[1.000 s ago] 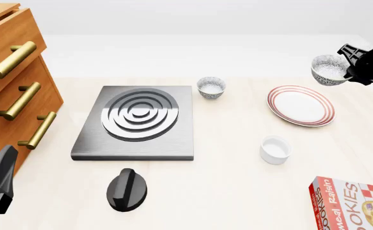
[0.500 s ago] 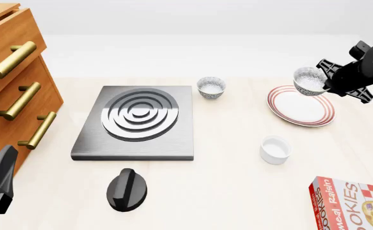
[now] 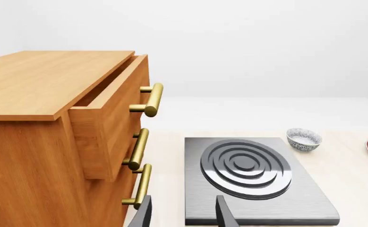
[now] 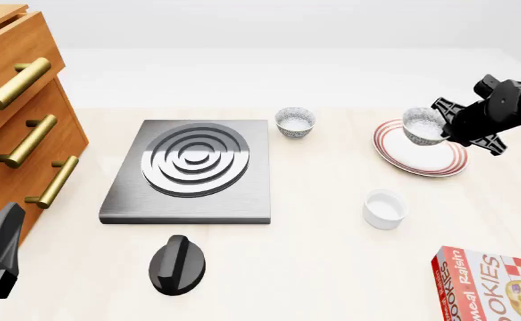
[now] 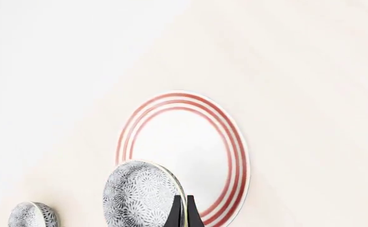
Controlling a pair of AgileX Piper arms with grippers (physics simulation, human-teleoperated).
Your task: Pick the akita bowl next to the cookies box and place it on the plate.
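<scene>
Pale wooden table (image 4: 332,267) under a blank white backdrop; I've brought the akita bowl (image 4: 423,126) in over the plate (image 4: 439,160).

Over the last second my right gripper (image 4: 446,124) carried the bowl from beyond the plate's far edge down and inward, so it now hangs above the plate's far-left part, not yet set down; lowering and release remain. Its fingers are pinched narrow on the bowl's rim. My left gripper (image 3: 182,215) idles slightly parted, holding nothing, by the stove plate (image 4: 193,167). The cookies box (image 4: 497,284) sits well apart.

Right pincer (image 4: 441,128) pinched tight, raised; left pincer (image 3: 182,216) parted, low.
</scene>
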